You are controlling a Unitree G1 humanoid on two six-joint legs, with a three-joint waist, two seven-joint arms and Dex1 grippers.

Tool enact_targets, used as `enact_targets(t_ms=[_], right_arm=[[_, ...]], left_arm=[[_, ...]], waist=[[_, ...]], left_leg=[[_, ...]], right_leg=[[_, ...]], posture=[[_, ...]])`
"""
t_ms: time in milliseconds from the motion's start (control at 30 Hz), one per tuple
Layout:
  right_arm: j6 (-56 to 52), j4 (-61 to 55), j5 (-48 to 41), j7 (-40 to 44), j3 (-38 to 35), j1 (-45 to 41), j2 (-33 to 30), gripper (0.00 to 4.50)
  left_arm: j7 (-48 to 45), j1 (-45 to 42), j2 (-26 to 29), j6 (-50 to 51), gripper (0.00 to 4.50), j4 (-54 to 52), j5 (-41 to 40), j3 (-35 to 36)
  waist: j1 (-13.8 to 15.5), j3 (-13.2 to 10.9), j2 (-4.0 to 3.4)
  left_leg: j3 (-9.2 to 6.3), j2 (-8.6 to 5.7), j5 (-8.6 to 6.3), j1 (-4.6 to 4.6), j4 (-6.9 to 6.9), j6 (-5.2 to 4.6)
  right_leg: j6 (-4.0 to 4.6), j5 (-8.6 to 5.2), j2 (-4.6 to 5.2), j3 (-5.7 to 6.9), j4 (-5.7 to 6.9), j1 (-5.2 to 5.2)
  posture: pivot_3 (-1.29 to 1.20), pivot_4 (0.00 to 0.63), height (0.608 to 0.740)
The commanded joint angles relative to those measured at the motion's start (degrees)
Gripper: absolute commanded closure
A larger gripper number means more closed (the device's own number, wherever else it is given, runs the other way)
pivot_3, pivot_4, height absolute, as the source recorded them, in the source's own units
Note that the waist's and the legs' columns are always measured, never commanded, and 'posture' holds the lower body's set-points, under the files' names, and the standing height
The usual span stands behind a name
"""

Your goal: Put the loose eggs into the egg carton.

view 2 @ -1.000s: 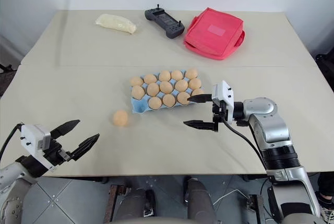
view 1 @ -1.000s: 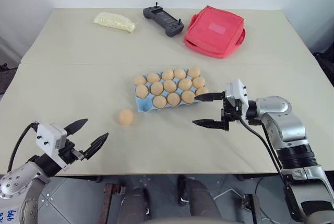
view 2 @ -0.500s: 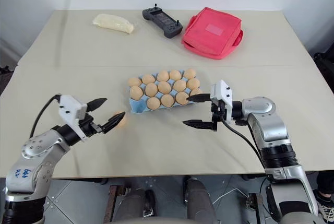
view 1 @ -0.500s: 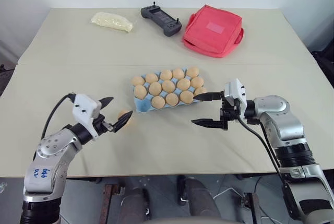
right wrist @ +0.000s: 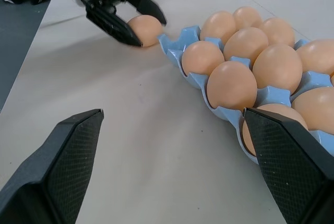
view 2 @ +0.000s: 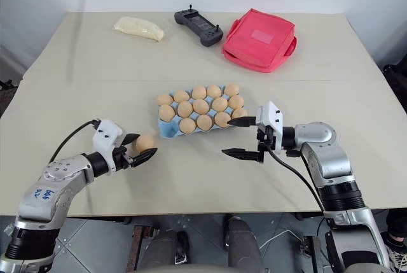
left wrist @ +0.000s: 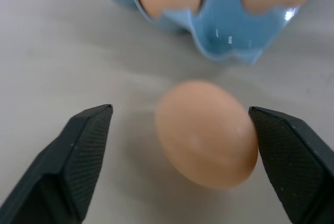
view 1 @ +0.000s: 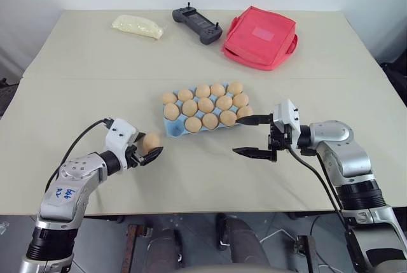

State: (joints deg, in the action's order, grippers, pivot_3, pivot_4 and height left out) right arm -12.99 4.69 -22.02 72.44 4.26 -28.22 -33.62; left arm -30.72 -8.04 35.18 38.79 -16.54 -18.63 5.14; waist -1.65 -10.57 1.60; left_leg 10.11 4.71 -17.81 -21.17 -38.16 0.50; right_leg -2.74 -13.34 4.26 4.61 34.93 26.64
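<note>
One smooth tan-orange loose egg (view 1: 151,141) lies on the beige bench (view 1: 203,177), just left of the near-left corner of the light-blue moulded egg carton (view 1: 173,128). That corner cup of the carton stands bare, while tan eggs fill the other cups. The left pincer (view 1: 145,150) sits around the loose egg, with one black finger on each side. In the left wrist view one fingertip (left wrist: 284,145) touches the egg's side, and the other fingertip (left wrist: 83,145) stands apart from it with bench showing between, so the pincer is not clenched on the egg and the egg rests on the bench.

The right pincer (view 1: 252,135) hangs just right of the carton's near-right corner, pointing left, its two black fingers spread wide and grasping nothing. The far finger reaches over the carton's right edge, near the eggs there.

At the far side of the bench lie three more things, well apart from the carton: a pale yellowish lumpy packet (view 1: 137,26) at the far left, a dark grey handheld controller (view 1: 198,24) to its right, and a red fabric pouch (view 1: 261,37) farther right.
</note>
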Motion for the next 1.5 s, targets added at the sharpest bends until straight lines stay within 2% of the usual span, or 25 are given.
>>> enact_targets(t_ms=[33,133,233,300,467,700,867,1167,1333,1500], right_arm=[[-0.01,-1.73,-0.91,-0.17,-1.33,-0.45,-0.77,0.0],[-0.02,-1.88,-0.95,-0.25,-1.45,-0.28,-0.93,0.0],[-0.26,-2.55,-1.09,-0.52,-1.61,0.3,-1.11,0.0],[-0.28,-2.76,-1.1,-0.62,-1.59,0.54,-1.13,0.0],[-0.39,-2.93,-0.98,-1.1,-1.46,0.46,-0.71,0.0],[-0.16,-3.4,-1.08,-1.84,-1.93,0.86,-0.71,0.0],[0.13,-3.51,-1.19,-2.6,-2.89,1.51,-1.23,0.0],[1.28,-1.85,-0.84,-3.31,-5.19,1.63,-1.74,0.0],[1.81,-1.16,-1.03,-3.52,-6.17,1.93,-2.48,0.0],[1.34,0.41,-2.77,-3.95,-9.4,2.12,-3.09,0.0]], left_arm=[[-0.41,-1.73,0.98,0.23,1.61,0.8,1.09,-0.78],[-0.21,-3.0,0.86,-1.12,2.51,1.27,1.28,-0.03],[0.12,-6.92,-0.89,-6.54,2.87,2.32,0.06,3.21],[-0.45,-9.41,-2.48,-10.02,2.9,3.54,-1.29,4.82],[-5.65,-14.69,-3.48,-12.32,2.9,7.27,-2.3,2.14],[-9.77,-18.57,-5.4,-16.0,2.9,14.27,-0.2,-2.49],[-10.19,-19.39,-6.77,-16.71,2.9,15.47,0.16,-3.99],[-9.06,-19.56,-6.14,-14.64,0.01,14.01,0.23,-2.9],[-7.42,-19.08,-4.29,-13.46,0.01,11.56,1.01,-2.06],[-8.21,-17.31,-3.64,-12.05,0.01,7.91,-3.03,1.85]], waist=[[0.03,0.0,0.0],[0.03,0.0,0.0],[0.07,0.0,0.0],[0.09,0.0,0.0],[0.08,0.0,0.0],[0.07,0.0,0.0],[0.08,0.0,0.0],[0.05,0.0,0.0],[0.07,0.0,0.0],[0.05,0.0,0.0]], left_leg=[[0.0,-0.01,0.0,0.0,0.0,0.0],[0.0,-0.02,0.0,-0.01,0.0,0.0],[0.0,-0.02,0.01,-0.02,0.0,-0.01],[-0.02,-0.02,0.02,-0.04,-0.02,-0.01],[0.01,-0.08,0.04,-0.02,-0.02,0.02],[0.05,-0.05,0.07,-0.03,-0.05,0.05],[0.03,-0.05,0.07,-0.02,-0.06,0.04],[0.02,-0.05,0.07,-0.02,-0.07,0.03],[0.02,-0.05,0.07,-0.02,-0.07,0.03],[0.03,-0.05,0.07,-0.02,-0.06,0.03]], right_leg=[[0.0,0.0,0.0,0.0,0.0,0.0],[0.0,0.0,0.04,0.0,-0.01,0.0],[0.0,0.0,0.07,0.01,0.0,0.0],[0.0,0.0,0.07,0.03,0.0,0.0],[-0.03,0.02,0.06,0.02,0.03,-0.02],[-0.05,0.03,-0.05,0.02,0.05,-0.02],[-0.05,0.03,-0.04,-0.02,0.05,-0.02],[-0.05,0.03,-0.05,-0.02,0.08,-0.02],[-0.05,0.03,-0.04,-0.03,0.07,-0.02],[-0.06,0.03,-0.04,-0.04,0.07,-0.02]], posture=[[0.0,0.15,0.74],[0.0,0.15,0.74],[0.0,0.15,0.74],[0.0,0.15,0.74],[0.0,0.15,0.74],[0.0,0.15,0.74],[0.0,0.15,0.74],[0.0,0.15,0.74],[0.0,0.15,0.74],[0.0,0.15,0.74]])
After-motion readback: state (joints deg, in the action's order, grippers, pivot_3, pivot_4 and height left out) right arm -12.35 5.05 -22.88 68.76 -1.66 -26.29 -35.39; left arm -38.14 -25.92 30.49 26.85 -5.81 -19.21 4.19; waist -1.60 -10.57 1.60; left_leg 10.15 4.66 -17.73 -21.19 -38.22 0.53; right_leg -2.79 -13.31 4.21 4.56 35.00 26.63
